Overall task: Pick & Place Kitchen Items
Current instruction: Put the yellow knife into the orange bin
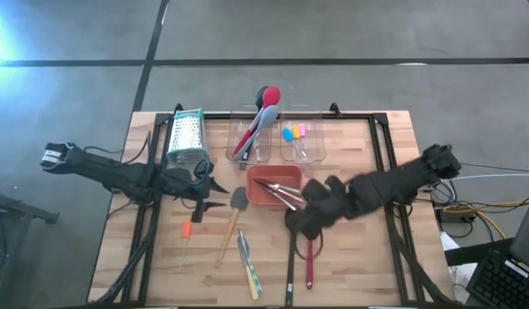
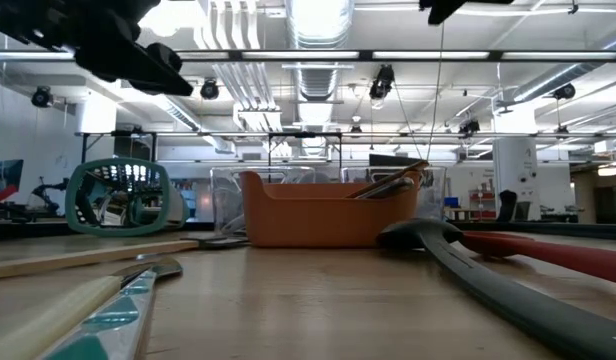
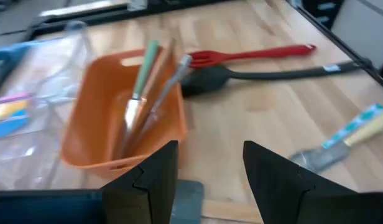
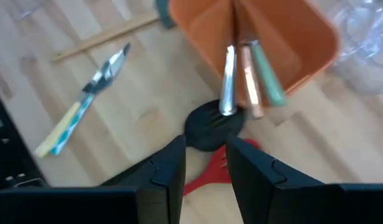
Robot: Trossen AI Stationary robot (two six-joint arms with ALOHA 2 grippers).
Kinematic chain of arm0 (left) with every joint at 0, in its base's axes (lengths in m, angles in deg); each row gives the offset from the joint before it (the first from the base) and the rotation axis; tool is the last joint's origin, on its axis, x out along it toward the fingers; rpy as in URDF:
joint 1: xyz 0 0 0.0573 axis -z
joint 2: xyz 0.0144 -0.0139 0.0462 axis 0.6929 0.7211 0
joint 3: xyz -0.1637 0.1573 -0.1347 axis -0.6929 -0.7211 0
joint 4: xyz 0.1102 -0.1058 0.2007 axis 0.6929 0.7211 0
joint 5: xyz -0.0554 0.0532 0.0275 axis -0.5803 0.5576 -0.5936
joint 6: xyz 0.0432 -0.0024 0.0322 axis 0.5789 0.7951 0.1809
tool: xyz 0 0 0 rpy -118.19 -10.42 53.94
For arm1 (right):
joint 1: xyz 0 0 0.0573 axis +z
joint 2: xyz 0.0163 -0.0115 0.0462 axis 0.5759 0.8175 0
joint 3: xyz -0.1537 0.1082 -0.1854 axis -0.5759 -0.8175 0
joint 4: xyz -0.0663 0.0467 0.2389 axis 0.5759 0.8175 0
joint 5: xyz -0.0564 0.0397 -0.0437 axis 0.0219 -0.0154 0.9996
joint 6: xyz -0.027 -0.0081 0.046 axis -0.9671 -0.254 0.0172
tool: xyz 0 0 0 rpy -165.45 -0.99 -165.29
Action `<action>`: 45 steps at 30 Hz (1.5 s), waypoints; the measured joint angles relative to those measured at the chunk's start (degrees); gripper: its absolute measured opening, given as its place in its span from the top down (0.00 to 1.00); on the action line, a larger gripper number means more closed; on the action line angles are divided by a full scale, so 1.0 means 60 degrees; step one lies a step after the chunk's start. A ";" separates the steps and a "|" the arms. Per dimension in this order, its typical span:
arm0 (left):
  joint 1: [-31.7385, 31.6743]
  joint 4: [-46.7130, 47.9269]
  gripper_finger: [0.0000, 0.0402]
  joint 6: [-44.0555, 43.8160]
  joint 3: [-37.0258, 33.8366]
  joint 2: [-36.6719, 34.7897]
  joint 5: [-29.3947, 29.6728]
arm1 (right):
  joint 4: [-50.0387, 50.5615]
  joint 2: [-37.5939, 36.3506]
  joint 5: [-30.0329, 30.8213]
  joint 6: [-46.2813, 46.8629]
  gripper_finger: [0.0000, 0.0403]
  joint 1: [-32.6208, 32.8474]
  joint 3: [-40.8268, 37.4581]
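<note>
Hovering over the black spoon head (image 4: 213, 127) beside the orange plastic tray (image 4: 303, 43), right hand (image 4: 205, 163) slightly spread, pinching nothing.

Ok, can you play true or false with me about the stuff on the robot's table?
1. The orange tray has long thin tools leaning in it. True.
2. The metal grater stands on the right arm's side of the table. False: it is on the left arm's side.
3. The red fork lies on the wood beside a black spoon. True.
4. The right pincer is lifting the red fork high. False: the fork lies on the table, and the pincer hovers over the spoon and fork ends.
5. The left pincer is empty. True.
</note>
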 joint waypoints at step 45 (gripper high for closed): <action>0.1125 0.0578 0.54 0.0775 -0.0123 0.1654 -0.0004 | -0.0845 0.2666 0.0588 0.4545 0.70 0.1988 -0.0004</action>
